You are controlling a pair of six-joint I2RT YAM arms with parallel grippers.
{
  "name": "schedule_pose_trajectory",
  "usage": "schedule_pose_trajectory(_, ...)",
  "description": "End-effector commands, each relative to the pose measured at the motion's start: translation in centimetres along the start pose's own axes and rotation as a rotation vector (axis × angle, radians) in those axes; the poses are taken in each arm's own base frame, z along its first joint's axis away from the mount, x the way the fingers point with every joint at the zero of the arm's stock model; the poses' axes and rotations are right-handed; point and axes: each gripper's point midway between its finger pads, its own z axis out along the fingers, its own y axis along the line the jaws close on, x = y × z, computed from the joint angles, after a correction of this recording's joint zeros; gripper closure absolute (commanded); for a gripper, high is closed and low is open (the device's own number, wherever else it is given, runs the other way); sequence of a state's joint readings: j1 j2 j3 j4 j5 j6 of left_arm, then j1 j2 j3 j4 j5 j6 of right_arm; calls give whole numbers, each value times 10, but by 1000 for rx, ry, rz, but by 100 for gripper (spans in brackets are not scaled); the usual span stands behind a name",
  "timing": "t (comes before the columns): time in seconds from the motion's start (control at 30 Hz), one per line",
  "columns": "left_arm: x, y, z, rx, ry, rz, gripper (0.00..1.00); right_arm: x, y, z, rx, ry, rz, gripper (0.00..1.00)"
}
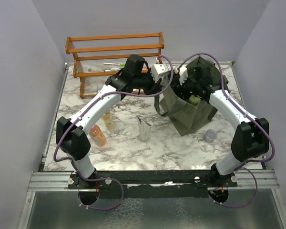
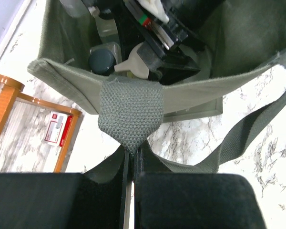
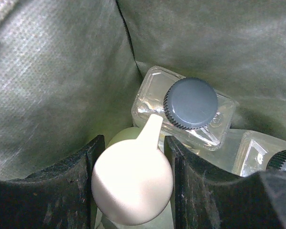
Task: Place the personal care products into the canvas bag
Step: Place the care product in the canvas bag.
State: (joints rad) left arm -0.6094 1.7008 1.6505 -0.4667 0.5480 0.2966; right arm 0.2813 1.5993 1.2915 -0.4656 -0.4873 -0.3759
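1. In the overhead view, the bag (image 1: 193, 120) stands open right of centre on the marble table (image 1: 133, 152). Both my arms reach to it.
2. My right gripper (image 3: 133, 145) is down inside the bag, fingers clamped either side of a cream-capped bottle (image 3: 132, 183). Its round cap fills the lower centre of the right wrist view, with the spout pointing up the frame.
3. Just beyond that cap, a clear bottle (image 3: 190, 102) with a dark grey cap stands upright against the bag's far wall.
4. A second clear bottle (image 3: 257, 152) sits just beside it at the lower right edge, only partly in view.
5. My left gripper (image 2: 132, 174) is clenched on the tip of the strap (image 2: 129, 114), a woven patch sewn to the bag's rim. The rim stretches across the middle of the left wrist view.
6. Through the opening at the top of that view, the dark cap and the cream cap show, with my right gripper's black body over them.
7. Outside the bag, a silver tube (image 1: 144, 129) is at the centre of the overhead view, near the bag's left side.
8. A pale bottle (image 1: 108, 119) and an orange bottle (image 1: 98, 135) are left of centre, close under my left forearm.
9. A lavender jar (image 1: 210, 135) rests just lower right of the bag.
10. An orange rack (image 1: 114, 50) stands at the upper left with pens (image 1: 115, 67) on its shelf. My left arm crosses in front of it.
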Motion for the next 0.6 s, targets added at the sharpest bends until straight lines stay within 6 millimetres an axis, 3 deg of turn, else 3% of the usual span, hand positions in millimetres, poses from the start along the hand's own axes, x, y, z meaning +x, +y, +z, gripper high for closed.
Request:
schedule_pose_trajectory(0.0,-48,0,-20,-28,-100,20,100,-38,-3,-8,17,-99,-37,82)
schedule_pose_trajectory(0.33,-82,-3,-31,-27,-181,-8,100,-31,-9,-6,49,-73,-39,88)
schedule_pose_trajectory(0.57,-94,-4,-34,-21,-210,-16,100,-30,-11,-8,63,-63,-40,88)
